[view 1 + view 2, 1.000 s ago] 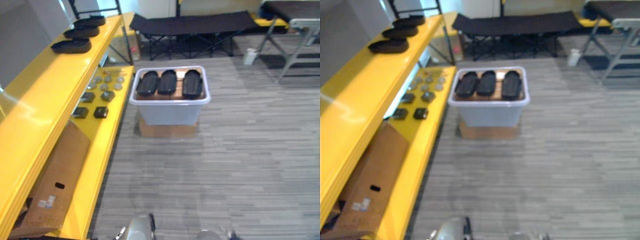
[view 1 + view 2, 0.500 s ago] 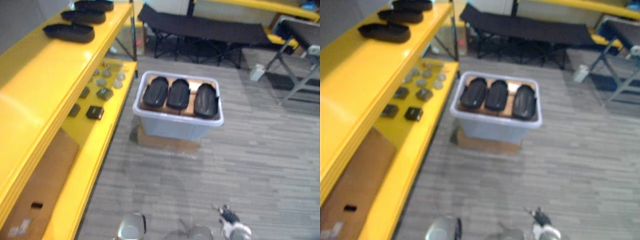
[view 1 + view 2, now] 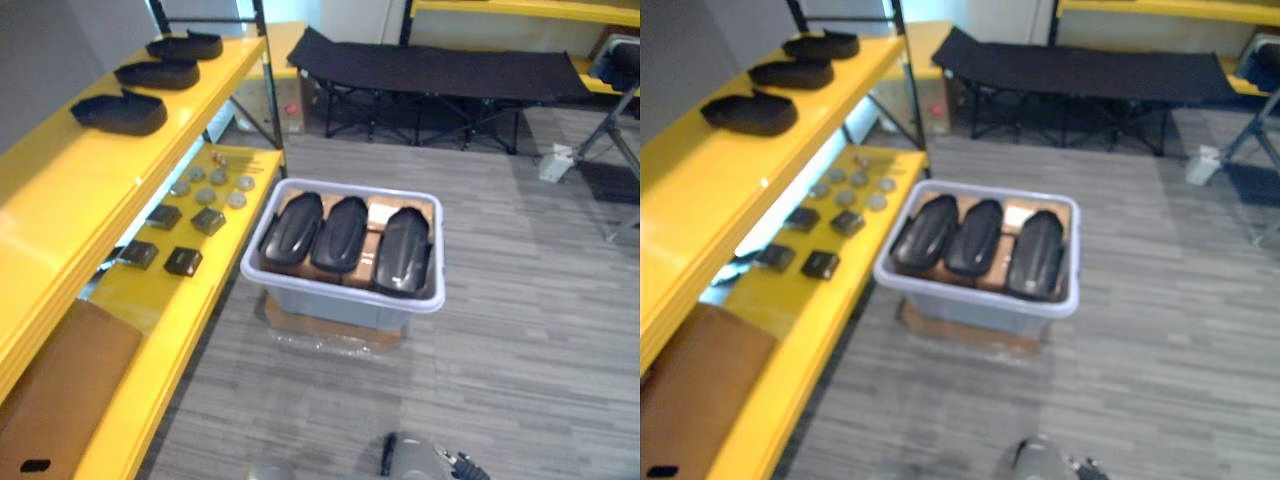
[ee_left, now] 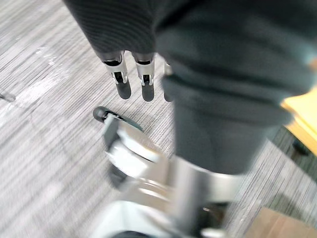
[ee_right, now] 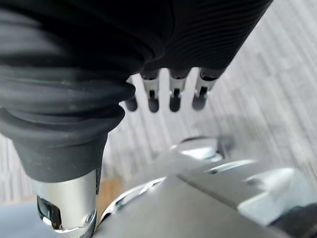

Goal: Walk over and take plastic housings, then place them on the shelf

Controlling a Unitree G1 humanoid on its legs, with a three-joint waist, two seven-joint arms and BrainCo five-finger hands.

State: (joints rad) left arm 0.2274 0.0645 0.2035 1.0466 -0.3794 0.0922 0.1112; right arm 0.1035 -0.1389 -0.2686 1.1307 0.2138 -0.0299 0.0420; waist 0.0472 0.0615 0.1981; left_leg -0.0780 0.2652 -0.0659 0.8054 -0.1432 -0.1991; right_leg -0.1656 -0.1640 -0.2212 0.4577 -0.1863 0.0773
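Well, housings in the tub and on the shelf, both hands empty

Along the robot's left runs a long yellow shelf [image 3: 60, 210] with two levels, and the grey striped floor [image 3: 530, 310] spreads out to the right of it. Against the far wall stands a black folding cot [image 3: 440, 70]. On the floor just beside the shelf's lower level sits a pale grey tub [image 3: 335, 303], resting on a flat piece of cardboard [image 3: 320, 330] that pokes out under its front. A brown cardboard box [image 3: 50, 400] lies on the near end of the lower level.

Three black plastic housings [image 3: 343, 232] lie side by side in the tub, on a brown sheet. Three more housings [image 3: 112, 110] lie in a row on the shelf's top level, spaced apart towards its far end. Further along the lower level there are small black boxes [image 3: 183, 261] and, beyond them, a cluster of round grey discs [image 3: 205, 195].

The left hand [image 4: 121, 82] hangs over the floor with its fingers straight and nothing in them. The right hand [image 5: 173, 94] hangs likewise, fingers straight and loose, holding nothing
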